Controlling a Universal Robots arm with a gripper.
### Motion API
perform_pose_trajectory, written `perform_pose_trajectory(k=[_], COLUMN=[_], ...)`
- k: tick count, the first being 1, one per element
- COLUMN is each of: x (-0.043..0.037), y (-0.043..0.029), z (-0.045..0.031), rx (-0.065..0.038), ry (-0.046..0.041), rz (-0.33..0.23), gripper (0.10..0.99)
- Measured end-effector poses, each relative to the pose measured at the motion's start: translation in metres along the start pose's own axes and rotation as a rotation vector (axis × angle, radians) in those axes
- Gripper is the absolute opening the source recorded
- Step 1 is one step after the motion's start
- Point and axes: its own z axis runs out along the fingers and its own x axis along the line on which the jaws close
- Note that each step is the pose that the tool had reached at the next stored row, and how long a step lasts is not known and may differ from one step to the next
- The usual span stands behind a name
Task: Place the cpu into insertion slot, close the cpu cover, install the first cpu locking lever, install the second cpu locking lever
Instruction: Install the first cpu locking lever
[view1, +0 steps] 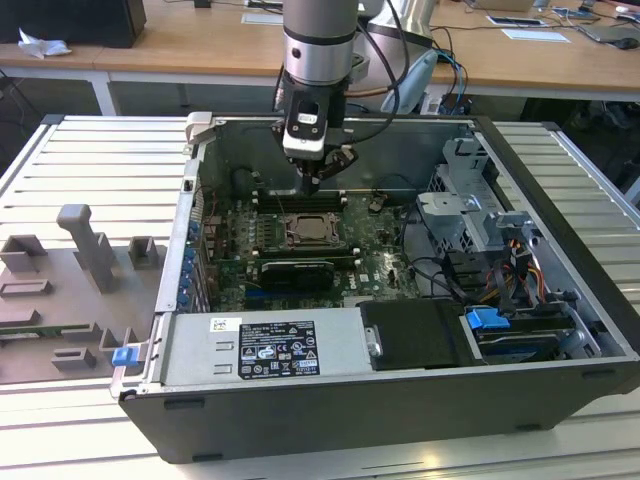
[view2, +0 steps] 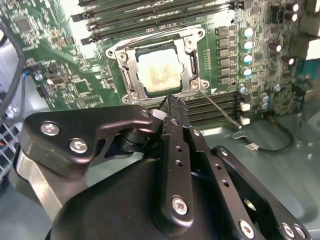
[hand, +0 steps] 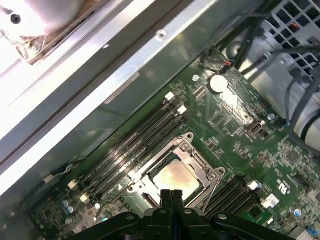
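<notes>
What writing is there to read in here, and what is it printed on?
Black label on the grey box: print too small to read.
cpu top: faint marks, unreadable.
Green circuit board: white lettering, too small.
Nothing legible to quote.

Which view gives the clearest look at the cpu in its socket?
The second wrist view: the cpu lies flat in the socket, its pale top in plain sight. The first wrist view shows it partly behind the gripper; the exterior view shows it from afar.
</notes>
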Motion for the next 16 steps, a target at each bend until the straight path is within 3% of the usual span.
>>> perform_pose_trajectory(k=[7, 12, 16], x=[0.0, 0.0, 0.0], y=[0.0, 0.0, 0.0], z=[0.0008, 0.001, 0.001], rx=[0.003, 0.005, 0.006], ry=[0.0064, 0.0122, 0.0151], rz=[-0.16, -0.31, -0.384], gripper=[0.106, 0.106, 0.106])
